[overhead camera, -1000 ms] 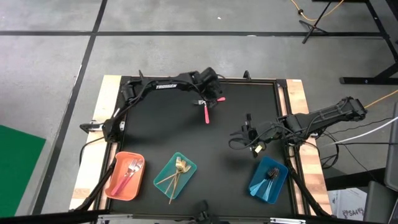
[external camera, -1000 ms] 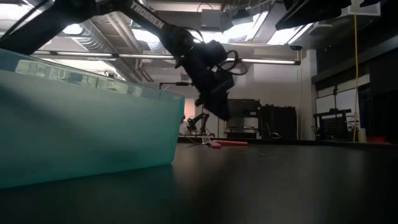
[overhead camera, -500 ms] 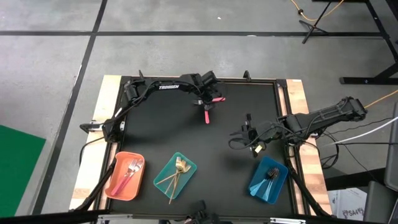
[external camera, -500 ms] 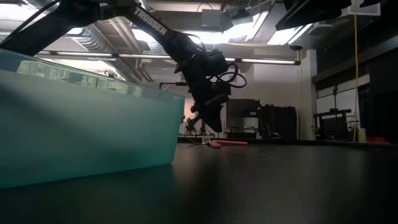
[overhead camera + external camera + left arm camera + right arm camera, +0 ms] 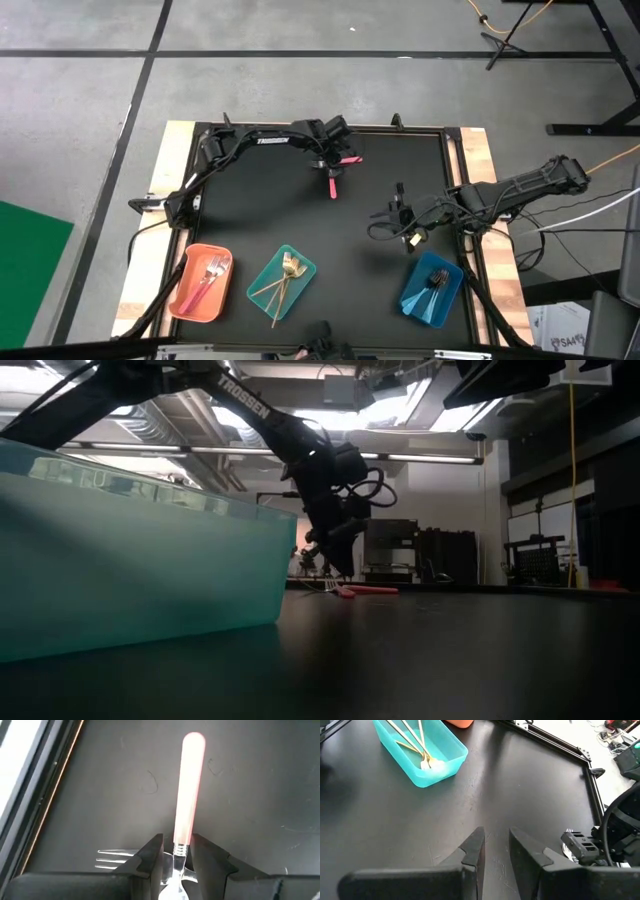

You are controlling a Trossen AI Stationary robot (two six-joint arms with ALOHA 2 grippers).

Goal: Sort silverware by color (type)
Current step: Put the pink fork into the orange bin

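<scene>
A robotics lab or workshop is shown. Exposed ceiling ducts [image 5: 150,415] and strip lights [image 5: 420,458] are seen overhead, dark equipment racks [image 5: 440,555] are set against the far wall, and a grey concrete floor [image 5: 90,110] marked with dark tape lines [image 5: 135,110] is seen.

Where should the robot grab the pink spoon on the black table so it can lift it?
At the neck, where the pink handle meets the silver part. The pink spoon lies flat, so coming straight down from above works best. The left gripper already has a finger on each side of that narrow spot.
</scene>
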